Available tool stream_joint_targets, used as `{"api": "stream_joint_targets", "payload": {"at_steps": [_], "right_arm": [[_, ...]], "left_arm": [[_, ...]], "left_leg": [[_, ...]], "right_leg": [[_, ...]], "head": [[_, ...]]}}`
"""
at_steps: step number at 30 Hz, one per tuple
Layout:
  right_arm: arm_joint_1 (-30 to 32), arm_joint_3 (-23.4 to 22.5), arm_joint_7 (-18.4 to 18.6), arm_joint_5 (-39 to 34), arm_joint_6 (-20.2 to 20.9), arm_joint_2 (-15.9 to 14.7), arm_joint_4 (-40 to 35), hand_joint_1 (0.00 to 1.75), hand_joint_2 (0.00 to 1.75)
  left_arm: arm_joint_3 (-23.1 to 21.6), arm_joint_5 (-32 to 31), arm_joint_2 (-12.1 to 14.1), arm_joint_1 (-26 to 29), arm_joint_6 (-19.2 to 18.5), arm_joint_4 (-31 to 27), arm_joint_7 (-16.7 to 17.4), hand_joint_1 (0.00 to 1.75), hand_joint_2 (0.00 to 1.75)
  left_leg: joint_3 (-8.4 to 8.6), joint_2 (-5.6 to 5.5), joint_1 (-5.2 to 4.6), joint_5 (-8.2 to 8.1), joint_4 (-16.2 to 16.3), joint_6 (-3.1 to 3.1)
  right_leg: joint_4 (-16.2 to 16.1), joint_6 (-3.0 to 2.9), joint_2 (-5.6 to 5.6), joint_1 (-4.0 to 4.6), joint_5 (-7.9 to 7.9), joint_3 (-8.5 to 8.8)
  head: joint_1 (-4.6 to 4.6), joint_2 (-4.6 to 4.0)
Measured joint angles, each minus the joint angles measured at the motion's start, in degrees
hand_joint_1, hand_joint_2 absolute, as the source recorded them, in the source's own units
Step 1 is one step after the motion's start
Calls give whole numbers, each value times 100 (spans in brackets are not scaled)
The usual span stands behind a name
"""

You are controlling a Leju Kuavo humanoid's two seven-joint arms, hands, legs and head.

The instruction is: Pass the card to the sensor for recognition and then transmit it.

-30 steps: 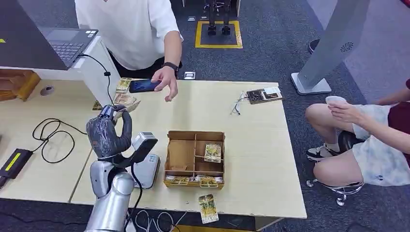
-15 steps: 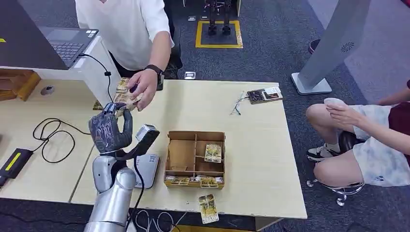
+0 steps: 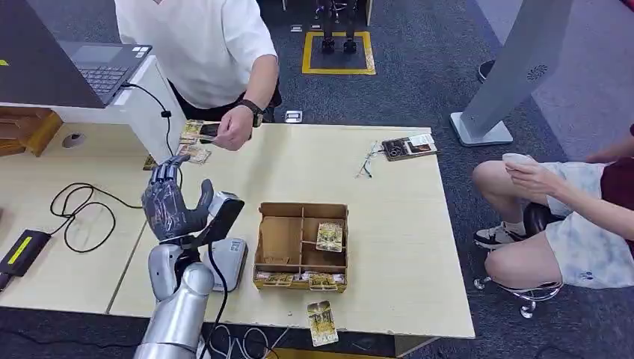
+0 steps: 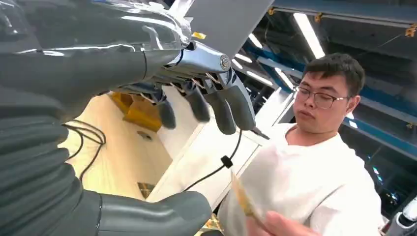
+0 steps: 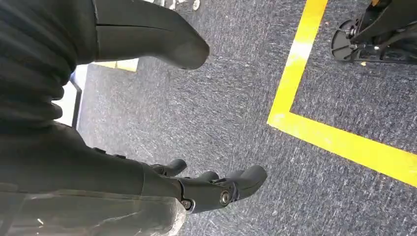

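Observation:
My left hand [image 3: 175, 203] is raised over the table's left part with its fingers spread and nothing in it. In the left wrist view that hand [image 4: 123, 64] stands wide apart, and beyond it a person's hand pinches a yellowish card [image 4: 244, 200]. The person's hand [image 3: 233, 130] is at the table's far edge, apart from mine. A grey box lies just right of my left arm. My right hand [image 5: 108, 167] hangs over the carpet, fingers apart and empty.
A brown compartment box [image 3: 278, 238] with cards in it sits mid-table. One card [image 3: 321, 321] lies at the front edge, and more cards [image 3: 194, 154] lie near the person. A laptop [image 3: 101, 66], black cables [image 3: 82, 213] and a seated person [image 3: 576, 217] are around.
The card my left hand held up a second ago is now in the person's hand, which has drawn back to the far edge. My left hand's fingers have spread and it has sunk slightly.

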Motion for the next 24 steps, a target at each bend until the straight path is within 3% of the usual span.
{"api": "stream_joint_targets", "payload": {"at_steps": [1, 3, 11, 15, 20, 24], "right_arm": [[1, 0, 2, 2, 0, 0, 0, 0, 175], [2, 0, 2, 0, 0, 0, 0, 0, 175], [5, 0, 11, 2, 0, 0, 0, 0, 175], [9, -2, 4, -11, -18, 0, 0, 0, 175], [36, -13, -46, -107, -24, 0, 0, 0, 175], [58, -35, -98, -113, -26, 2, 0, 0, 175]], "left_arm": [[0, 13, 0, 0, 0, 11, -2, 61, 175], [-4, 37, 0, 0, 0, 39, -4, 0, 175], [-11, 265, 0, 0, 0, 94, -118, 0, 175], [-92, 921, 9, 33, 0, 109, -446, 0, 175], [-681, 1946, 168, 548, 2, -384, -1003, 0, 175], [-1256, 2639, 317, 1163, 2, -1033, -1239, 0, 175]], "left_leg": [[0, 0, 0, 0, 0, 0], [0, 0, 0, 0, 0, 0], [0, 0, 0, 0, 0, 0], [-1, -1, 0, 0, 0, 0], [-3, 0, 0, -2, -1, 2], [-7, -1, 0, -5, -2, 5]], "right_leg": [[0, 0, 0, 0, 0, 0], [0, 0, 0, 0, 0, 0], [0, 0, 0, 0, 0, 0], [0, 0, 0, 0, 0, 1], [0, 1, 1, 0, -1, 1], [-1, 0, -1, 0, -3, -1]], "head": [[2, 0], [2, 0], [2, 0], [0, 0], [2, 0], [0, 0]]}}
